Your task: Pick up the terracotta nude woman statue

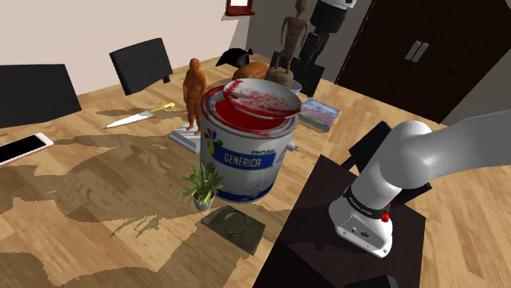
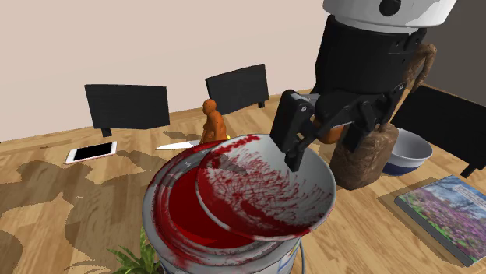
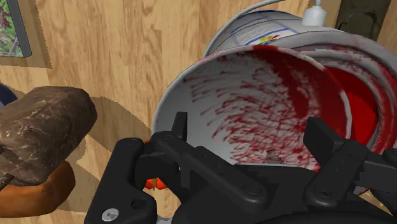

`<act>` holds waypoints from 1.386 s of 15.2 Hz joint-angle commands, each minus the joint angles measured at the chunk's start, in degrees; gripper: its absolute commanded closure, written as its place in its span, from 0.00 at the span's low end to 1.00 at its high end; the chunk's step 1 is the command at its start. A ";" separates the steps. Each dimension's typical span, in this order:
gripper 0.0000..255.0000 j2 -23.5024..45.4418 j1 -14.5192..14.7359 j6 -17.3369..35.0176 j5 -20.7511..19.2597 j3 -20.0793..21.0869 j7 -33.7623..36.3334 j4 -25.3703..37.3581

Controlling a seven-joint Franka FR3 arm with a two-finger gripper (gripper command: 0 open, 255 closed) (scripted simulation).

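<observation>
The terracotta nude woman statue (image 1: 193,92) stands upright on the wooden table, just behind a big white paint can (image 1: 246,151) as the shoulder view sees it. In the second exterior view the statue (image 2: 213,121) rises beyond the can's red-smeared lid (image 2: 265,187). My gripper (image 2: 327,140) hangs open over the lid's rim on the second exterior view's right, well apart from the statue. Seen from the wrist, my gripper (image 3: 252,137) has its two fingers spread wide over the tilted lid (image 3: 254,102), with nothing between them.
A dark figure on a rock base (image 2: 366,159) stands close beside the gripper, with a bowl (image 2: 409,152) and a book (image 2: 448,210) past it. A knife (image 1: 135,117), a phone (image 1: 24,147), a small plant (image 1: 203,184) and chairs (image 1: 141,64) surround the can.
</observation>
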 commanded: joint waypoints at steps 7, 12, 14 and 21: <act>0.00 13.95 0.46 5.47 0.14 2.22 1.03 8.22; 0.00 25.48 0.75 7.98 -0.59 3.98 2.17 16.98; 0.00 30.09 0.90 8.46 -1.12 4.65 2.70 20.98; 0.00 46.63 2.00 7.69 -3.92 6.61 4.77 37.69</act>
